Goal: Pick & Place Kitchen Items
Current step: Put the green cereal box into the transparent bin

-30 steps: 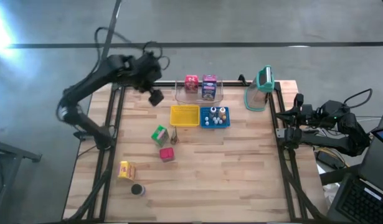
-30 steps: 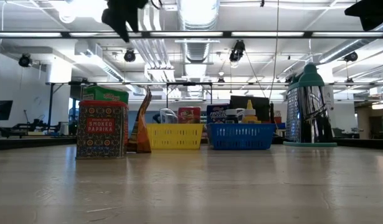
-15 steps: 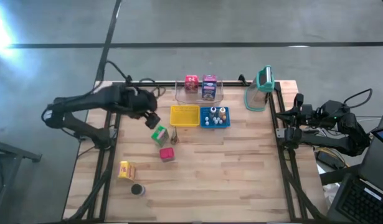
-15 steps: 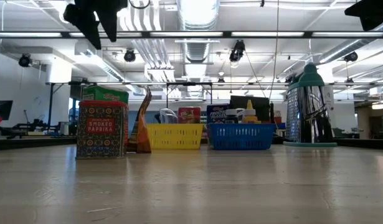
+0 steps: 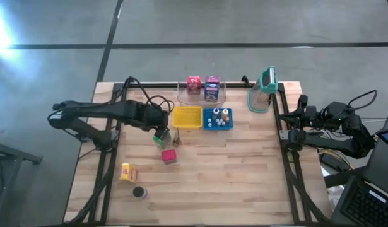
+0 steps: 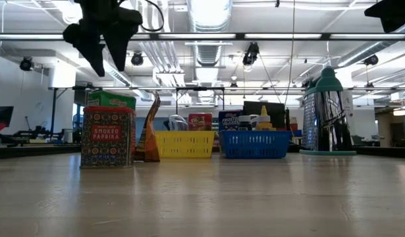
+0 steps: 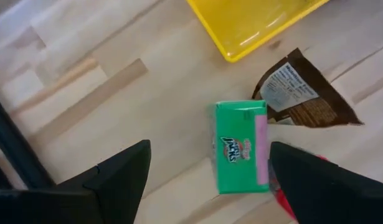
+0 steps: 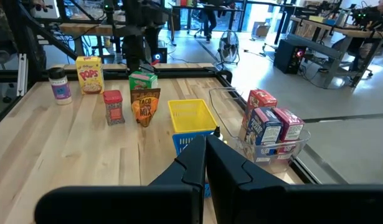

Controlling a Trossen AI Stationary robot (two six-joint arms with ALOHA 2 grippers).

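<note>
the left claw [image 5: 159, 129] hangs just above the green box [image 5: 161, 137], and its two fingers [image 7: 110, 180] are spread wide with nothing in them. the green box [image 7: 240, 147] lies on the table [image 5: 244, 170], next to a brown packet [image 7: 303, 93] and near the yellow basket [image 5: 187, 117]. the red tin [image 5: 170, 156] sits close by. the right claw [image 8: 203, 165] waits at the table's right edge, pinched shut and empty.
</note>
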